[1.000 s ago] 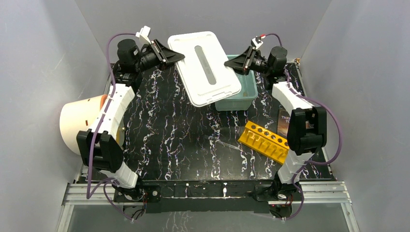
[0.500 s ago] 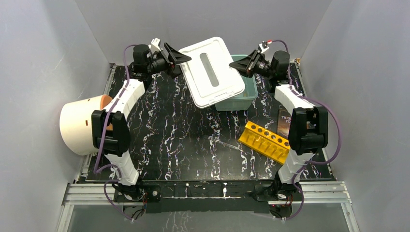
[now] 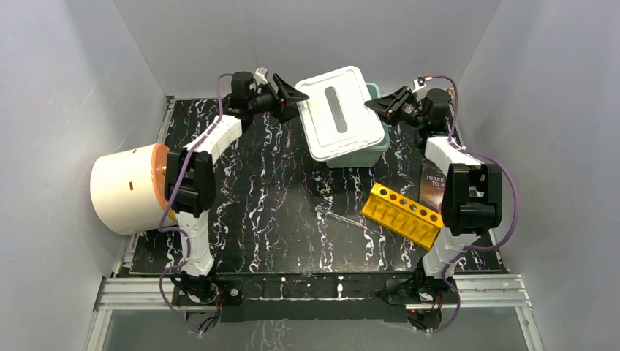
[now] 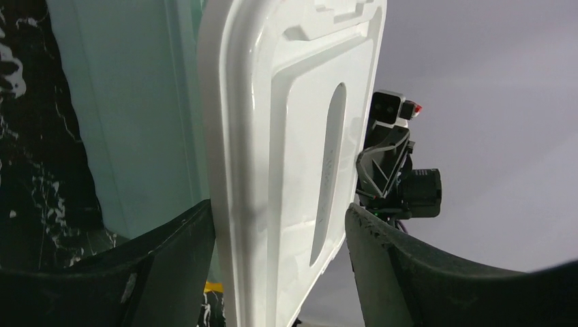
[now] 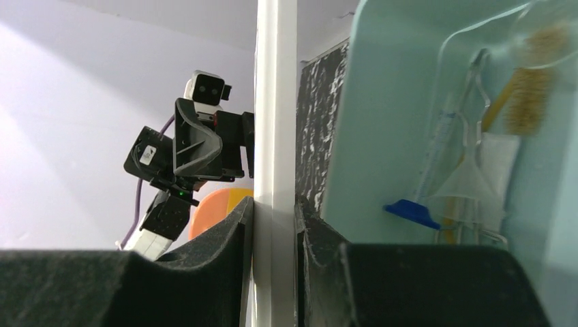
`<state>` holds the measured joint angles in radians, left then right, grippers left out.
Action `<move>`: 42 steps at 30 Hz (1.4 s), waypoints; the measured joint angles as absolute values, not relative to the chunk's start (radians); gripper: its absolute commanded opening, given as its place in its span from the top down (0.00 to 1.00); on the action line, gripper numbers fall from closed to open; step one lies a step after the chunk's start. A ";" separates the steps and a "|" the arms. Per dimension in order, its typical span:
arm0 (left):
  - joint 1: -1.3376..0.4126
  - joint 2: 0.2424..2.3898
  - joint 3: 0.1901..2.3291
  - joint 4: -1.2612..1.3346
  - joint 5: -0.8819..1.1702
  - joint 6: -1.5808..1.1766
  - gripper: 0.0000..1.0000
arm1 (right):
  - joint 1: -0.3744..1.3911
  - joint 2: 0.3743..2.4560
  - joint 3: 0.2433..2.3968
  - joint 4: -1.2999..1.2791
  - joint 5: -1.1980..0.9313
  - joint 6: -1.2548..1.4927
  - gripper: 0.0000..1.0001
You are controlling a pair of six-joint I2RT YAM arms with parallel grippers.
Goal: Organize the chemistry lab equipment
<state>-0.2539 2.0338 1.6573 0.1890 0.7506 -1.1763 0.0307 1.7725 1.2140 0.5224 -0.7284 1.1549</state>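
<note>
The right pincer [image 3: 371, 106] is clamping one edge of the white lid [image 3: 340, 110], and the left pincer is open around the other. In the left wrist view the lid's end is filling the gap between the black fingers. In the right wrist view the two pads are pinching the thin rim.

A second ago the lid was hanging skewed, well left of the teal bin [image 3: 356, 156]. It is now hanging askew over part of the bin, with both pincers shifted toward the far right. The left arm is stretching further across the table than before.

Just beyond the right pincer's fingers, inside the bin, the clear funnel [image 5: 469, 185], the blue cap [image 5: 409, 209], the small white-filled bag [image 5: 503, 158] and the cork-brown stick [image 5: 538, 65] are lying together.

The yellow holed rack [image 3: 402, 214] and the thin glass rod [image 3: 341, 217] are lying well toward the bases from both pincers, and neither has moved. The dark-covered book [image 3: 431, 183] and the white drum [image 3: 124, 189] have also kept their places.
</note>
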 measured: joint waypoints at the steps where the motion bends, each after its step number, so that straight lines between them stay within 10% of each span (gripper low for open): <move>1: -0.261 2.069 1.695 0.184 0.748 -1.169 0.36 | 0.025 1.771 1.206 0.525 -0.717 1.149 0.88; 25: -0.320 2.235 1.929 -0.045 0.611 -1.023 0.33 | -0.060 1.761 1.121 0.564 -0.569 1.050 0.81; 42: -0.396 2.270 1.941 -0.123 0.583 -0.971 0.33 | -0.067 1.760 1.124 0.386 -0.443 0.879 0.48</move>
